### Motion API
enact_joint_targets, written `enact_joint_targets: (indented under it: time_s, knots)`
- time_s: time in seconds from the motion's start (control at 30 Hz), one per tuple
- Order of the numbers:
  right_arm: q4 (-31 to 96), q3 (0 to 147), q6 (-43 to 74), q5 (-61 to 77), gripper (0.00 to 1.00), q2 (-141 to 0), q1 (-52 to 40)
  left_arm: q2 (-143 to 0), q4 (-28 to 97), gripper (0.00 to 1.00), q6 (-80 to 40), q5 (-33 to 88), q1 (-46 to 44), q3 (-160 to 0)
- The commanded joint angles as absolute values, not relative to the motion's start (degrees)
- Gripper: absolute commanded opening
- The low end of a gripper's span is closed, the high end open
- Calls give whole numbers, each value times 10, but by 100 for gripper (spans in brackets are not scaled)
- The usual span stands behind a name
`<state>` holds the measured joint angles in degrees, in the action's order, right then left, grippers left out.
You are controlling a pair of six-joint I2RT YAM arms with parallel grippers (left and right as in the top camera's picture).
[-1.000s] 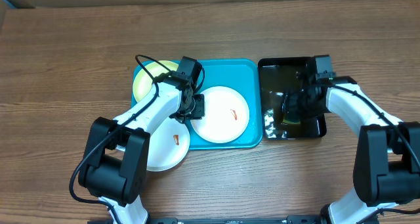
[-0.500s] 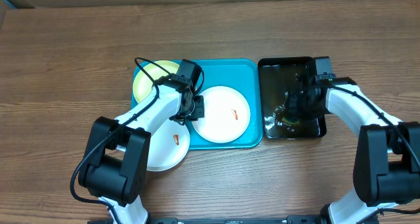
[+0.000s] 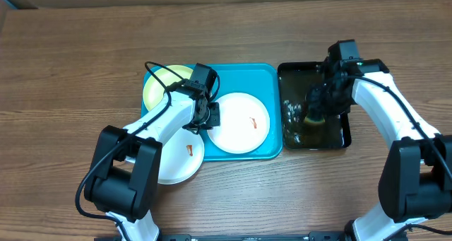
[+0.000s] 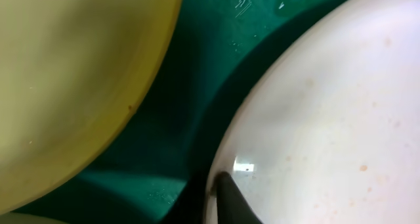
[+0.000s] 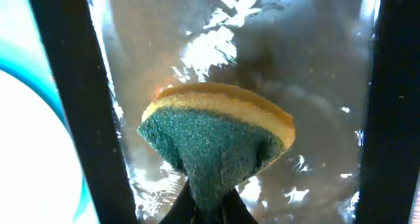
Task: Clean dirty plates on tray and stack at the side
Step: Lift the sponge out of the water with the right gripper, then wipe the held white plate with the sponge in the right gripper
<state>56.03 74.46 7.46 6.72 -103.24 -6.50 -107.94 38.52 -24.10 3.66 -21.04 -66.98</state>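
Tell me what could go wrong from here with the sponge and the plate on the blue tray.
The right end effector pinches the sponge by one folded edge above the black water tray; it could slip or drip in transit. The left end effector seems to hold the white plate only by its rim, so scrubbing might pivot it on the turquoise tray.

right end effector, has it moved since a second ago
Yes. In the overhead view the right end effector, shut on the sponge, has shifted up the image toward the far end of the black tray.
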Motion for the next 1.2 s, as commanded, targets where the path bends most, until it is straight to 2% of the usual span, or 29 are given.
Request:
enact_joint_targets:
  time_s: [0.0, 0.23, 0.57, 0.97, 1.17]
  knots:
    - [559, 752, 73, -3, 4, -1024, -82, -1084, 380, 4, -247, 28, -217, -664]
    - [555, 755, 70, -44, 4, -1024, -121, -1084, 375, 4, -249, 28, -215, -664]
    - [594, 794, 96, -187, 4, -1021, -181, -1084, 375, 4, -249, 27, -214, -664]
    - [604, 817, 89, -103, 4, -1021, -184, -1084, 376, 6, -249, 27, -214, -664]
    - [634, 857, 103, -154, 4, -1021, -190, -1084, 376, 8, -249, 28, -214, -664]
